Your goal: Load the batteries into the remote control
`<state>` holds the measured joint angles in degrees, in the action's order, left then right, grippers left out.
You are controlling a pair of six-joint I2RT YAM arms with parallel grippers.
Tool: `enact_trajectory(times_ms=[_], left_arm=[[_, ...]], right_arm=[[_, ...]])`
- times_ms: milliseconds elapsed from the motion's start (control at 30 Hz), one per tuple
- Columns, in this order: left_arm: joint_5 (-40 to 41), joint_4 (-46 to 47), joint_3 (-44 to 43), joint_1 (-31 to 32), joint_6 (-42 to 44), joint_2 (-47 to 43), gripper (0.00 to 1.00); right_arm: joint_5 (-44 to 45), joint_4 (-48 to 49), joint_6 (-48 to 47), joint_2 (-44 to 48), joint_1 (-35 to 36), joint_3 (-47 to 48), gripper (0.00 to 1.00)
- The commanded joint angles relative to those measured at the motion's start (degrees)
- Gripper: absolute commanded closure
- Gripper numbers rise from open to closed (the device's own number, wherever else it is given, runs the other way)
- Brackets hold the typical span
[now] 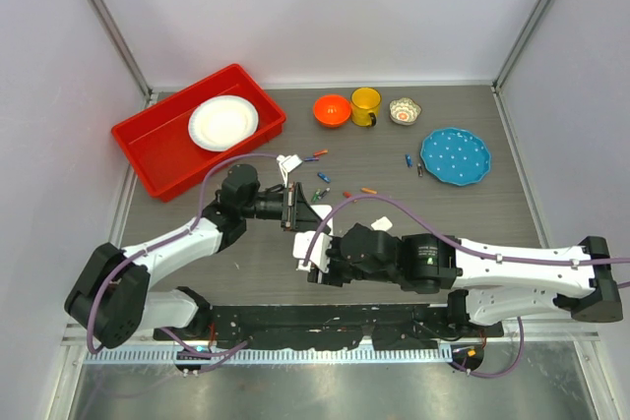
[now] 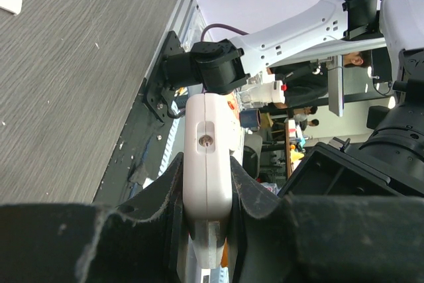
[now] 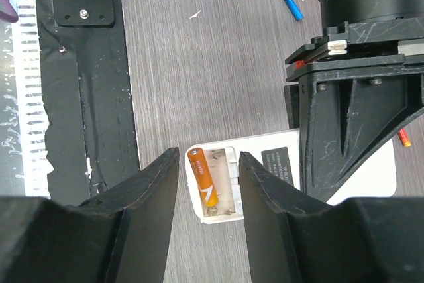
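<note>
Left gripper [image 2: 208, 167] clamps the remote control [image 3: 271, 164] by its edges, with the compartment uncovered. One orange battery [image 3: 202, 187] lies seated, and the bay at its three o'clock looks empty (partly shadowed). Right gripper [image 3: 209, 157] hangs over it, jaws apart, holding nothing. The likely next move is to fetch the blue battery [image 3: 293, 6] at one o'clock. The table there is open, but the black base plate [image 3: 86, 97] crowds nine o'clock.

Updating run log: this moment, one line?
left gripper: shut on white rectangular remote control | right gripper: open | orange cylindrical battery: in remote's compartment
</note>
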<state>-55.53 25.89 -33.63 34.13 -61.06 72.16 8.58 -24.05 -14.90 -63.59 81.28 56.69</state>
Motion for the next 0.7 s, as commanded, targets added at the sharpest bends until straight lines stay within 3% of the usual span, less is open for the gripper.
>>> enact_trajectory(times_ms=[0,267,367,500,567,667], left_arm=[[-1.2,2.1,-1.7,0.2,-0.1,0.2,1.00],[-0.5,2.8,-1.4,0.2,-0.2,0.6,1.00],[0.3,4.8,-1.0,0.2,-1.2,0.8,1.00],[2.2,9.3,0.0,0.2,-3.7,1.4,1.00],[3.7,12.2,0.6,0.2,-5.2,1.8,1.00],[5.9,16.5,2.0,0.2,-7.6,2.0,1.00]], right_arm=[[-0.8,1.3,0.2,2.2,0.1,1.1,0.53],[5.6,8.2,3.5,7.2,0.0,-0.1,0.50],[15.8,13.7,10.3,8.8,-0.3,-2.3,0.35],[26.0,14.6,23.0,9.0,-3.1,-2.9,0.23],[26.1,15.3,27.1,10.1,-4.9,-4.4,0.14],[20.8,13.5,32.1,11.2,-8.9,-5.2,0.12]])
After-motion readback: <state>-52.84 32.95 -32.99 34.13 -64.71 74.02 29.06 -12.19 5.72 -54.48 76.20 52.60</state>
